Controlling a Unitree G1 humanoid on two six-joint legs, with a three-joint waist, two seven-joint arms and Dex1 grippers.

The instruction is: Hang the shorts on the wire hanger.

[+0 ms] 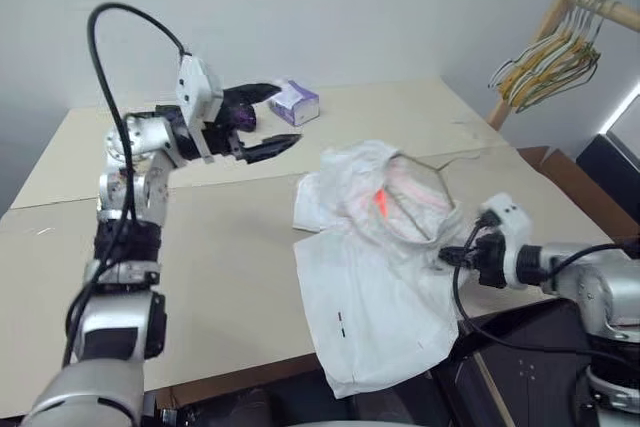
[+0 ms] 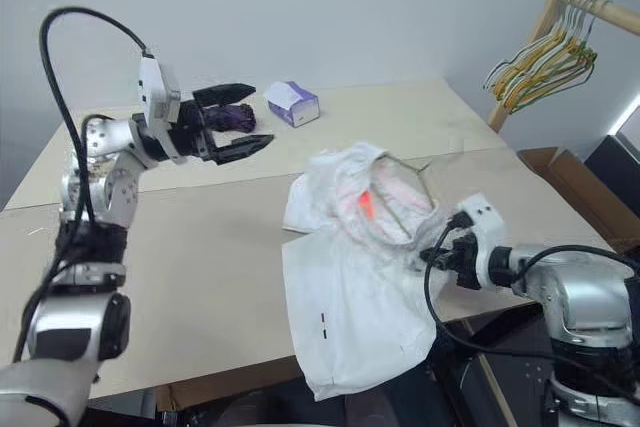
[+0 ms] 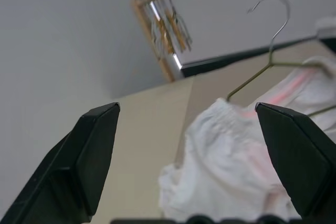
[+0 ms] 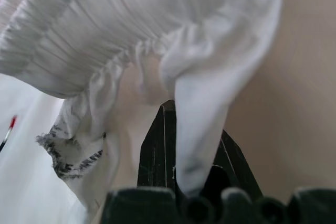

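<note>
Partly done: shorts (image 1: 375, 277) bunched over wire hanger (image 1: 428, 195) at surface (image 1: 200, 267) 4 o'clock, not hung straight; right tool (image 1: 455, 252) clamped shut on waistband cloth; left tool (image 1: 262, 119) spread wide, empty, at 10 o'clock.

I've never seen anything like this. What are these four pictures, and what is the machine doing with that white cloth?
It is a two-armed robot at a table. Two pictures come from cameras in its head, two from cameras on its wrists, looking along black fingers. The left gripper is raised, open and empty. The right gripper is shut on the shorts, pinching a fold of their gathered cloth. The wire hanger is partly tucked into the shorts. A tissue box sits further back, and spare hangers hang on a rack.
</note>
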